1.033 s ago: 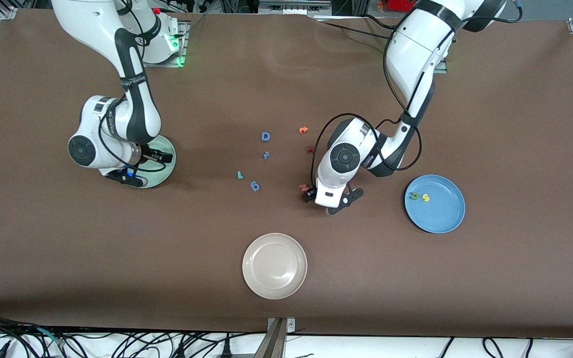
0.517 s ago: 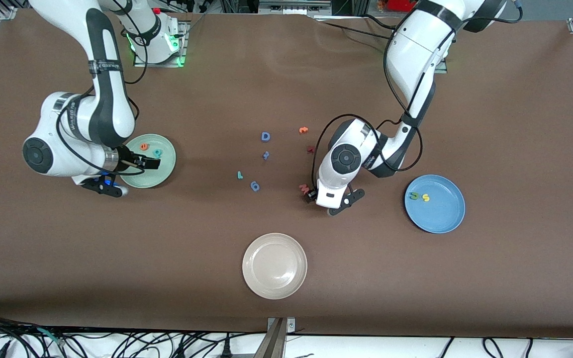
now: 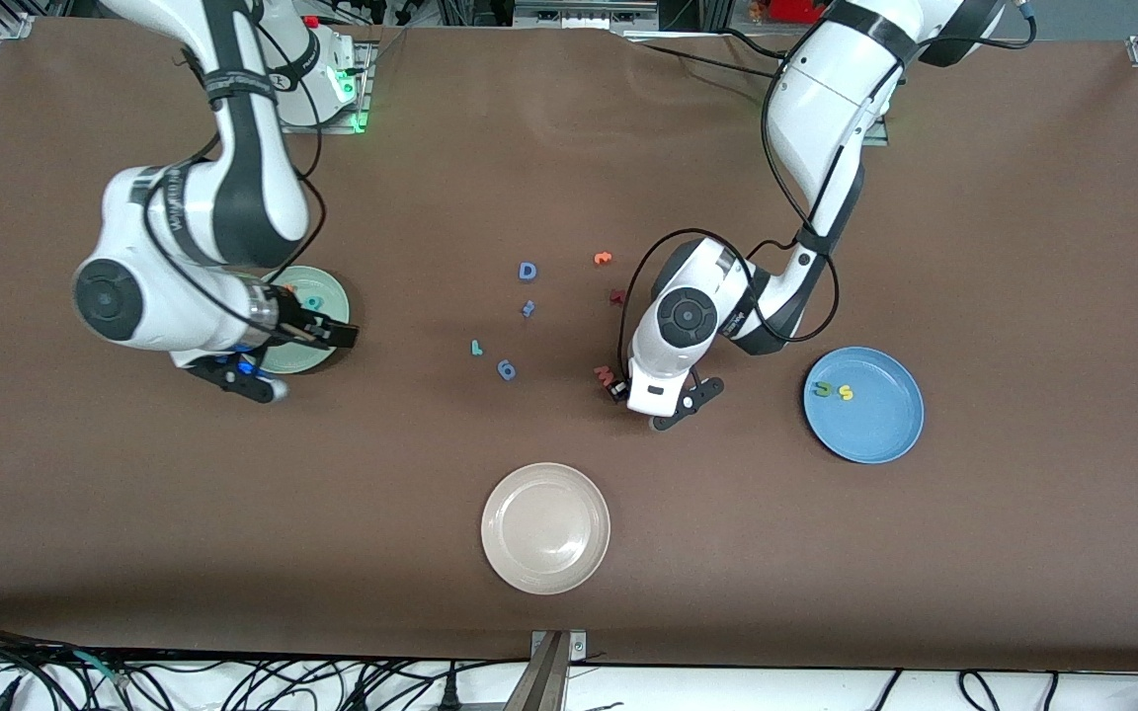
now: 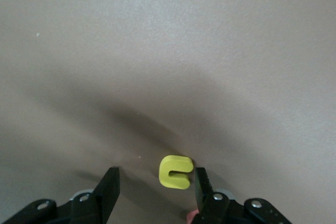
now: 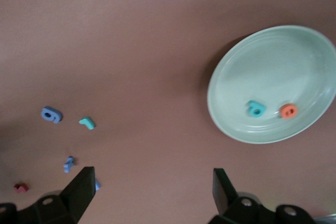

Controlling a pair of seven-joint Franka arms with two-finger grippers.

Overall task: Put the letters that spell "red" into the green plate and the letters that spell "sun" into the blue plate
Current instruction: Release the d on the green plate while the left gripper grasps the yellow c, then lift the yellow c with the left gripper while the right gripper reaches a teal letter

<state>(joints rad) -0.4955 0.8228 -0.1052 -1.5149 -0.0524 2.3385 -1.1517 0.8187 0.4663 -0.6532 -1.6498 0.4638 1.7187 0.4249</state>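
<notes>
Left arm reaches from its base at the top edge of the tabletop down to mid-table, elbow bent, wrist pointing straight down. Left gripper (image 4: 155, 182) is low at the table, fingers partly apart, straddling the yellow "u"/"n" letter (image 4: 175, 172); one finger (image 4: 202, 184) touches the letter's edge, the other stands clear. No grip on it, letter flat on the tabletop. A pink letter (image 3: 606, 374) lies just beside the gripper.

Right arm comes from its base at the top edge, forearm folded back over the green plate (image 3: 330, 294), wrist tilted. Right gripper (image 5: 152, 190) hangs above the tabletop near the plate's rim, jaws wide apart, nothing between them.

Green plate (image 5: 236, 82) holds the orange "e" (image 5: 288, 110) and teal "d" (image 5: 255, 108), close together. Thin teal "r" (image 3: 476, 348) sits mid-table, near a blue "6" (image 3: 506, 369).

Blue plate (image 3: 885, 434), toward the left arm's end, holds the dark green letter (image 3: 824, 389) and the yellow "s" (image 3: 846, 393) side by side.

Beige plate (image 3: 545, 528) sits near the front edge, centre.
</notes>
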